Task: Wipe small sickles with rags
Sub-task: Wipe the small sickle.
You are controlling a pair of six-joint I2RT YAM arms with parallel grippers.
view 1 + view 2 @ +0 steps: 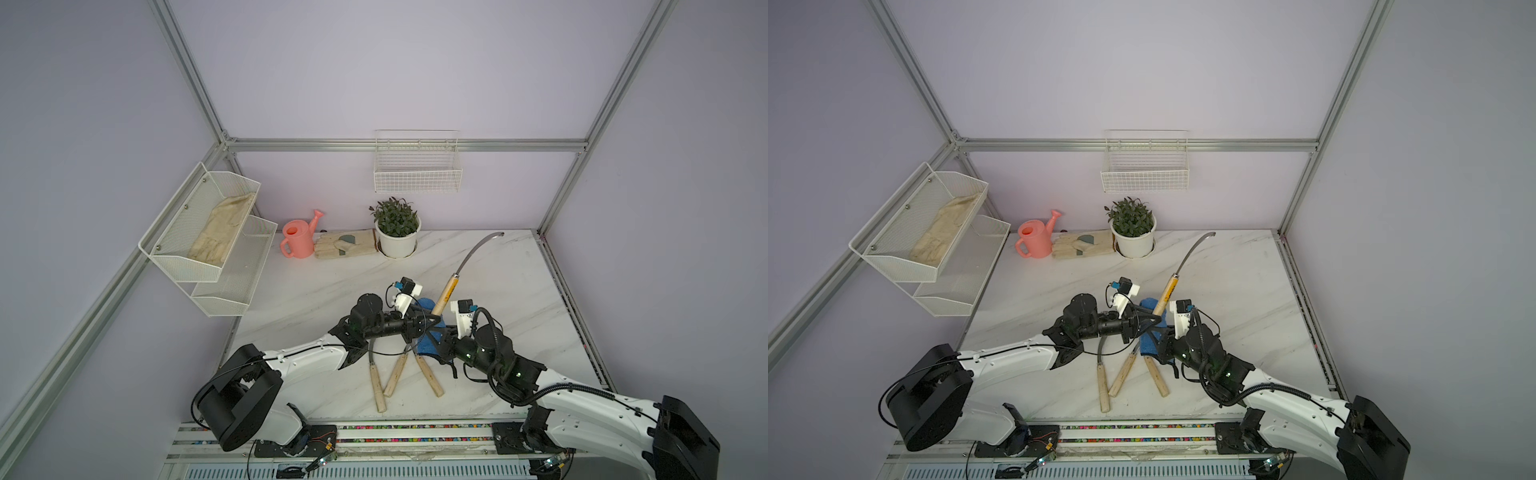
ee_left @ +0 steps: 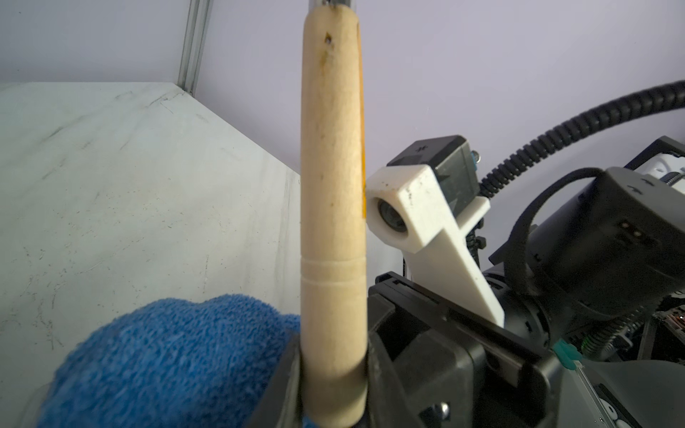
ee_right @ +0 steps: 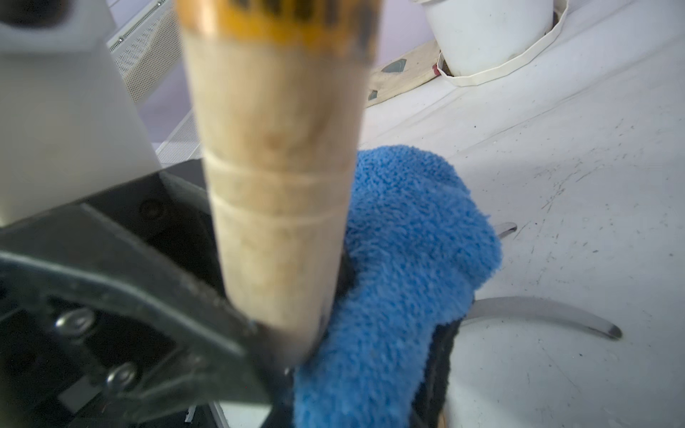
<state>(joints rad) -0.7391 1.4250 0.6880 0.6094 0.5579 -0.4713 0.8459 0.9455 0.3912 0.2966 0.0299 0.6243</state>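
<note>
The sickle (image 1: 446, 293) in hand is raised and tilted in front of the plant pot (image 1: 397, 243), on the robot's side of it and a little to the pot's right. Its curved blade leans away from the robot, and the tip ends about level with the pot, well to its right. The left gripper (image 1: 432, 319) is clamped on the butt end of the pale handle. The left wrist view shows the wood pinched between both jaws.

The blue rag (image 1: 427, 343) presses against the lower part of that handle. As far as the views show, the right gripper (image 1: 444, 337) is closed on the rag's black-trimmed end, farther from the pot than the sickle.

The rag appears to be meeting the handle only, and the blade is bare. A good wipe would fold the fluffy side around the shaft and draw it up toward the pot-side tip, following the back of the curve and not the cutting edge.

Because the hold is at the very butt, sideways rag pressure could twist the sickle, so light, even strokes suit. The 2 wrists sit close together and need room.

3 more sickles (image 1: 395, 374) lie on the table (image 1: 332, 291) farther from the pot, under the arms. The hanging rag should clear them.
</note>
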